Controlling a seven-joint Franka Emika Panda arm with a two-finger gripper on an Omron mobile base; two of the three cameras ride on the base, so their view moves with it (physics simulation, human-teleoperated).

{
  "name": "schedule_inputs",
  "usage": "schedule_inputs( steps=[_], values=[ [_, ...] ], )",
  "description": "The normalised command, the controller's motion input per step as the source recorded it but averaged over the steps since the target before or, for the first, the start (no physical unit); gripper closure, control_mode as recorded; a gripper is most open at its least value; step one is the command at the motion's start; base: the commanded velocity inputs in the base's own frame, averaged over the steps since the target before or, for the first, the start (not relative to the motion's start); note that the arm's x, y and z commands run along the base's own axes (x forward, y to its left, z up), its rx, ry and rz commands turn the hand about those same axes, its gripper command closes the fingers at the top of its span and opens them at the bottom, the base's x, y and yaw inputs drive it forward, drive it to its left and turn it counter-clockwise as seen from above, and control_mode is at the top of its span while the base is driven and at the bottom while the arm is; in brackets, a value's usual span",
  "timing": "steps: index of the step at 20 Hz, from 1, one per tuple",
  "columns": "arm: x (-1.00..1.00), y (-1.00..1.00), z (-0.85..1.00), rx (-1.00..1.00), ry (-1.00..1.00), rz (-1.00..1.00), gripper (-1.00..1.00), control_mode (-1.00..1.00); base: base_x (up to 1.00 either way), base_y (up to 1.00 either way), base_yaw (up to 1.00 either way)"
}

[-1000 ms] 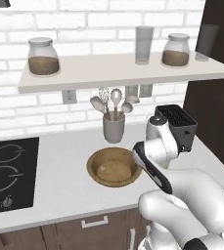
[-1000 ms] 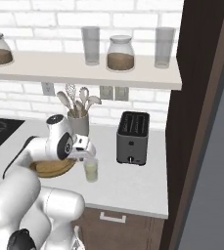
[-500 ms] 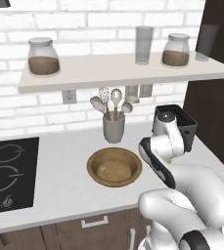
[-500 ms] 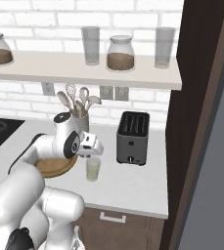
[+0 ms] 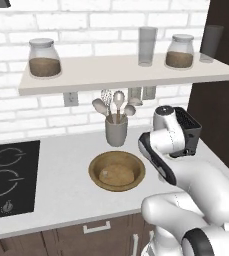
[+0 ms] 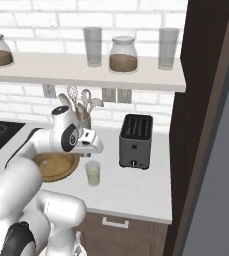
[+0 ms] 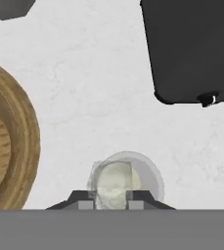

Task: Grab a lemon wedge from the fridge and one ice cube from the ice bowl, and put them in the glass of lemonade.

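The glass of lemonade [image 6: 93, 173] stands on the white counter between the ice bowl [image 6: 61, 175] and a toaster. My gripper [image 6: 92, 154] hangs just above the glass. Seen from above in the hand view, the glass [image 7: 150, 178] lies right under my gripper [image 7: 111, 199], whose fingers are shut on a pale ice cube [image 7: 113, 183]. The wooden ice bowl's rim [image 7: 23, 141] is to the left of the hand. My arm hides the glass in the left base view. The lemon wedge is out of view.
A black toaster [image 6: 135, 141] stands just right of the glass. A grey utensil cup [image 5: 116, 132] stands behind the bowl and a black cooktop [image 5: 6, 175] lies at far left. Jars and tall glasses stand on the shelf [image 5: 126, 70] overhead. A dark tall panel [image 6: 206, 100] bounds the counter's right end.
My hand has risen a little above the glass of lemonade. The base and the things on the counter stayed still.
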Motion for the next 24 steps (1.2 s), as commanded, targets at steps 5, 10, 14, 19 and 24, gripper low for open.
schedule_inputs(
  steps=[5,10,14,19,24],
  values=[
    [0.0,-0.12,-0.18,0.0,0.01,-0.02,1.0,-1.0,0.0,0.0,0.0],
    [-0.13,-0.31,-0.19,0.0,0.05,-0.01,1.0,-1.0,0.0,0.0,0.0],
    [-0.21,-0.11,-0.19,0.0,0.02,0.0,1.0,-1.0,0.0,0.0,0.0],
    [0.03,0.0,0.0,0.0,0.0,0.0,1.0,-1.0,0.0,0.0,0.0],
    [0.0,0.0,-0.01,0.0,0.01,0.0,1.0,-1.0,0.0,0.0,0.0]
  ],
)
